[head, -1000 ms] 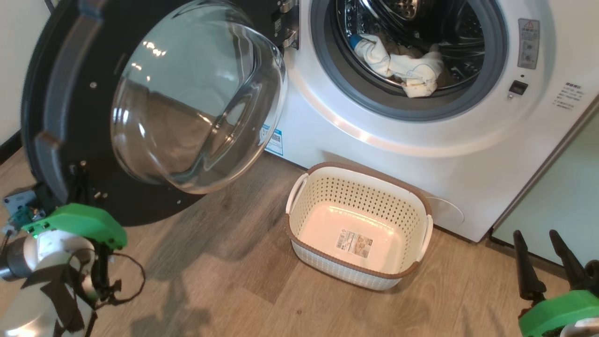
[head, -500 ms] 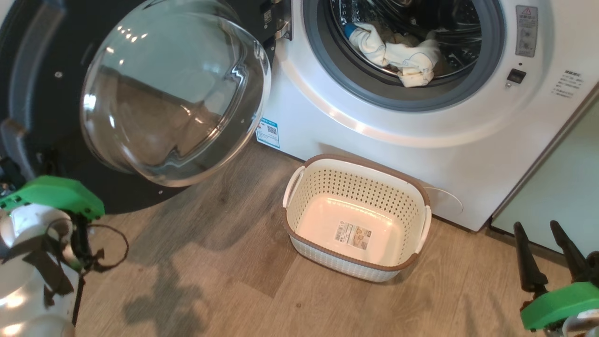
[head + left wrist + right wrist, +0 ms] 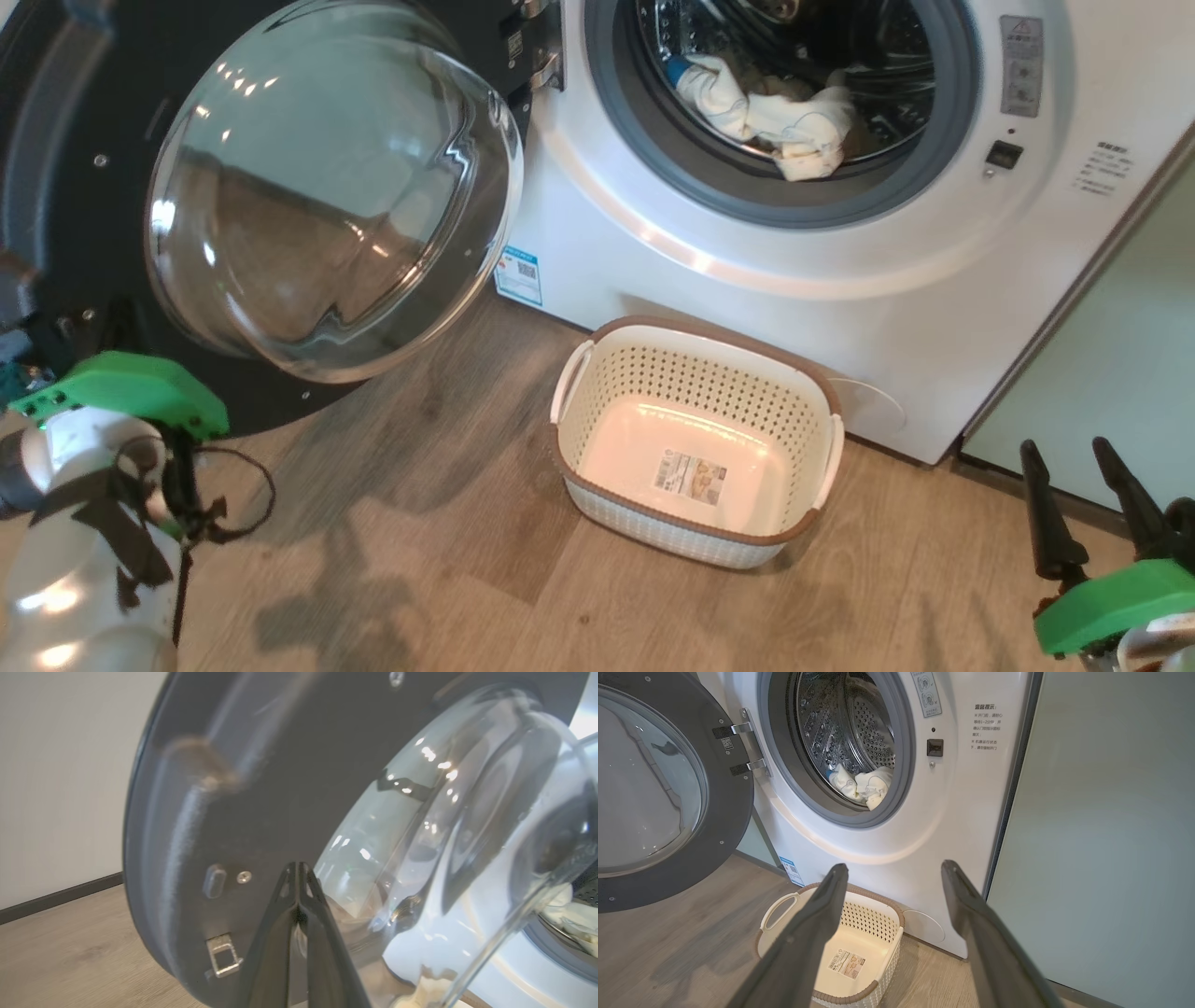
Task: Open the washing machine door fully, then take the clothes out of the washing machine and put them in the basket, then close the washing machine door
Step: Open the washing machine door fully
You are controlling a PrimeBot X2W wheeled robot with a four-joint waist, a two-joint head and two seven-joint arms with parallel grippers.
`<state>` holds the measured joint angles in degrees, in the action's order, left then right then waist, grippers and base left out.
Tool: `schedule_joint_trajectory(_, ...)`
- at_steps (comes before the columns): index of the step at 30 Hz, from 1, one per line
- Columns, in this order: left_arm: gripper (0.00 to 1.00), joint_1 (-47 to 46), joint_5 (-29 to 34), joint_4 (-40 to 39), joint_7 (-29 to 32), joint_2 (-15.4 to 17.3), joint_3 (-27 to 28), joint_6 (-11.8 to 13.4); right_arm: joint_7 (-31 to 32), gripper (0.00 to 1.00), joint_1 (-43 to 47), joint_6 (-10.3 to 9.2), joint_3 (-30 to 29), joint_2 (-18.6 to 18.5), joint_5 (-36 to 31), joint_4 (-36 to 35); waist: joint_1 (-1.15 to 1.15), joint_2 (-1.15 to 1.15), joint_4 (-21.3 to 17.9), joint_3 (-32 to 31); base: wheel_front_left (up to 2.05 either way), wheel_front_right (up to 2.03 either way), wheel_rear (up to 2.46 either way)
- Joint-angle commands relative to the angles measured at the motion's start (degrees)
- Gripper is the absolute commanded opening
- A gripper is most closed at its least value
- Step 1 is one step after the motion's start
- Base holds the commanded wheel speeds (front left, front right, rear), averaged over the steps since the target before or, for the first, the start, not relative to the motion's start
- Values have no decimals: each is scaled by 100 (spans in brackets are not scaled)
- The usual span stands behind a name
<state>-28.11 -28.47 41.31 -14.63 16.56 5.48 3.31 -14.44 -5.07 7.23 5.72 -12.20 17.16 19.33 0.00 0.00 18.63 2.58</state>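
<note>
**Two grippers, one shut and one spread, both clear of the clothes**

Two dark fingers of the left gripper point(image 3: 297, 868) press together to a single tip at the lower centre of the left wrist view, with nothing between them. The tip shows against the dark inner ring of the washing machine door point(image 3: 261, 788); whether it touches cannot be told. The door's clear glass bulge fills the right of that frame.

In the right wrist view, the right gripper point(image 3: 894, 865) has its fingers spread wide and empty, rising from the bottom edge. Between and below them sits the basket point(image 3: 878, 903), empty but for its label, on the wooden floor point(image 3: 691, 942), just beside the white front of the washing machine point(image 3: 924, 826). The clothes point(image 3: 866, 784) lie at the drum's lower lip in the upper centre, well apart from both jaws. The door stands swung open at upper left, and a pale green cabinet point(image 3: 1101, 835) fills the right.
</note>
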Motion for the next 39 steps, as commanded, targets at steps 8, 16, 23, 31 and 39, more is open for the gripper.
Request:
schedule_joint_trajectory(8,100,589,416,-815,-37,5,296,-286,-56,100,-99,25,17,50,28,-227,0,0,-448,-251,0,0,0)
schedule_joint_trajectory(16,100,1364,509,-1431,-28,-107,232,-365,-56,100,10,25,-95,75,5,-261,0,0,-926,-390,0,0,0)
schedule_joint_trajectory(23,100,1846,518,-2112,142,-212,117,-293,-56,100,94,25,-168,95,-22,-299,0,0,-1428,-485,0,0,0)
schedule_joint_trajectory(31,100,2011,557,-2335,273,-206,-63,-344,-56,100,131,25,-169,109,-66,-353,0,0,-2042,-588,0,0,0)
schedule_joint_trajectory(39,100,2059,560,-2186,233,-222,-197,-433,-56,100,211,25,-164,63,-97,-395,0,0,-2538,-693,0,0,0)
